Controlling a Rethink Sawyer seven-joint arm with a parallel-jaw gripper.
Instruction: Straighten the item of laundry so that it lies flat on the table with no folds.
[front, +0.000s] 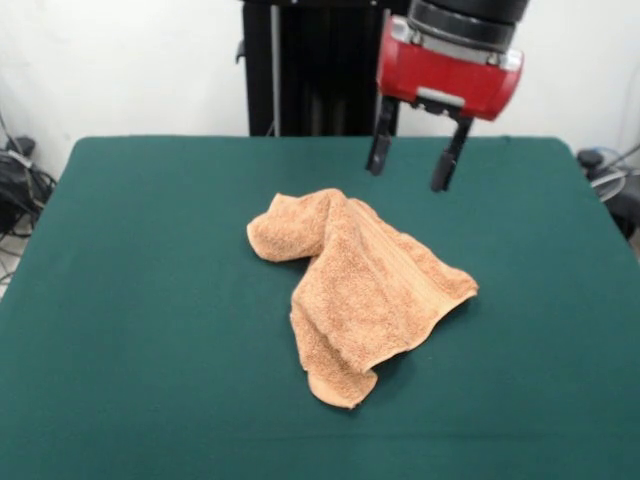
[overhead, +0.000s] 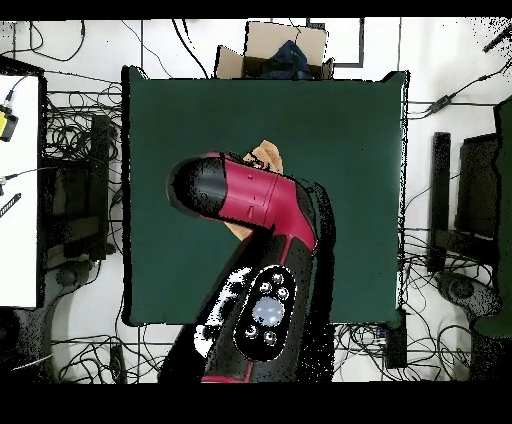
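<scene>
Claw (front: 413, 160) first: my two black fingers are hanging wide apart, holding nothing, up above the far side of the big dark green bench (front: 140, 300). The fluffy orange-tan towel (front: 355, 285) is lying crumpled and folded over in the middle, so I am thinking the flattening job is hardly begun. My red and black arm (overhead: 255, 205) is reaching over it.

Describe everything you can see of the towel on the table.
The towel is orange-tan, fluffy terry cloth with a flat woven band near its hem. It lies crumpled and folded over itself near the middle of the green table, one end rolled into a lump. Only the table touches it; the open hand hangs above it.
</scene>
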